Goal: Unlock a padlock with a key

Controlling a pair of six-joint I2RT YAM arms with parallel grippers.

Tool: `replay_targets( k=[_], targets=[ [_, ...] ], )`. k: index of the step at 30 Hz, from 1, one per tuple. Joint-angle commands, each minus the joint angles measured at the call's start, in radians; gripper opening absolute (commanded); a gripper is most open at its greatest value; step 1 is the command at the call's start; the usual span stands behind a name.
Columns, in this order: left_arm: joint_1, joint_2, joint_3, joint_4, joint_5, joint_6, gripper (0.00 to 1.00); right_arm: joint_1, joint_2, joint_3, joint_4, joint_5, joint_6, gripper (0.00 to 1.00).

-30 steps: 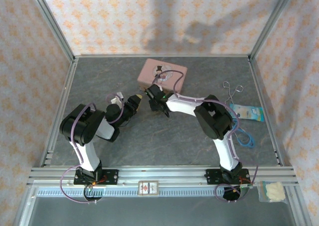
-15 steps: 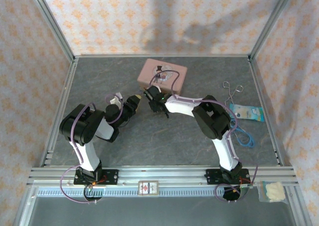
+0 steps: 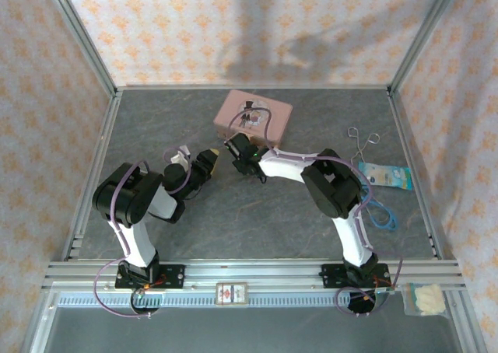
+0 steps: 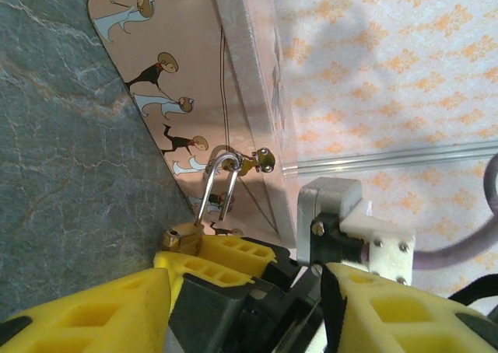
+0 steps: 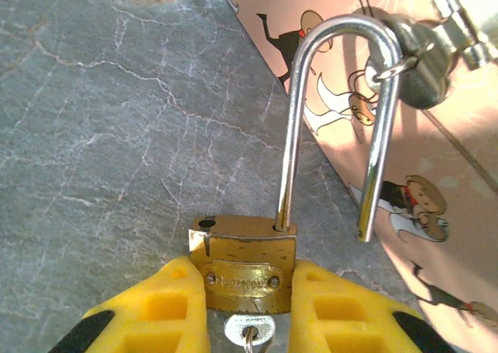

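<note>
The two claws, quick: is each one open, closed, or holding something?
Left gripper: open, with nothing held.
Right gripper: closed on the padlock.

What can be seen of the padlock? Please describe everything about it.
The padlock is small, with a brass-looking body and a silvery U-shaped shackle. It is open: one leg sits in the body, the other end hangs free. The shackle passes through the clasp of the pink tin. The right hand grips the body, and a key sits in its keyhole.
</note>
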Motion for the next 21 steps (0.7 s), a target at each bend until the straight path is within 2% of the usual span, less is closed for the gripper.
replay_targets(
  k=[1, 5, 14, 21],
  targets=[
    [0.011, -0.019, -0.006, 0.058, 0.021, -0.010, 0.51, -0.008, -0.052, 0.001, 0.061, 0.012, -0.152, 0.17],
    [0.012, -0.032, -0.005, 0.049, 0.021, -0.007, 0.51, -0.013, -0.026, 0.029, 0.077, -0.019, -0.252, 0.09],
    [0.018, -0.069, -0.016, 0.007, 0.017, 0.016, 0.51, -0.044, -0.036, 0.019, 0.207, -0.089, -0.382, 0.07],
    [0.025, -0.066, -0.027, 0.027, 0.022, 0.006, 0.51, -0.043, 0.017, 0.112, 0.180, -0.113, -0.409, 0.05]
  ],
)
